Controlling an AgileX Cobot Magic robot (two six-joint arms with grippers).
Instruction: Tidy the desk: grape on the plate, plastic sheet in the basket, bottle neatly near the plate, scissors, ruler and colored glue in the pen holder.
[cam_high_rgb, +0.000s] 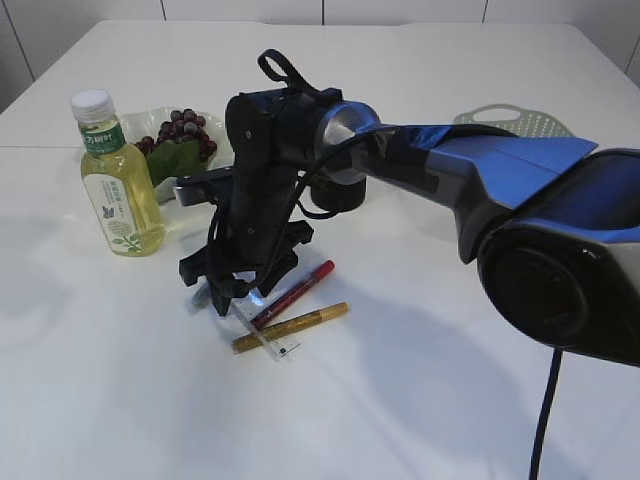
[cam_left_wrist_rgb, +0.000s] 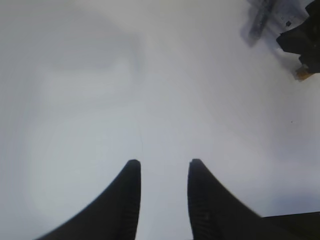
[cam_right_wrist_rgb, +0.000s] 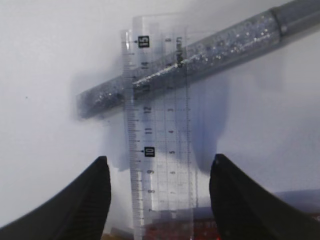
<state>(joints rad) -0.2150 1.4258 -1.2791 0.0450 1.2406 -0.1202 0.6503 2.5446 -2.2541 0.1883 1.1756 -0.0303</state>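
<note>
My right gripper (cam_high_rgb: 228, 292) reaches across to the table's left middle and hangs open just above a clear ruler (cam_high_rgb: 270, 335). In the right wrist view the ruler (cam_right_wrist_rgb: 157, 130) runs between the open jaws (cam_right_wrist_rgb: 160, 162), which do not touch it. A silver glitter glue pen (cam_right_wrist_rgb: 210, 50) lies crosswise under the ruler's far end. A red glue pen (cam_high_rgb: 296, 292) and a gold one (cam_high_rgb: 291, 327) lie under the ruler's near end. A yellow-green bottle (cam_high_rgb: 118, 180) stands at the left. Grapes (cam_high_rgb: 183, 133) lie on the plate (cam_high_rgb: 222, 140). My left gripper (cam_left_wrist_rgb: 163, 162) is open over bare table.
A pale green basket (cam_high_rgb: 515, 122) sits at the back right. A black pen holder (cam_high_rgb: 332, 198) stands mostly hidden behind my right arm. A grey object (cam_high_rgb: 198, 188) lies next to the plate, partly covered by the arm.
</note>
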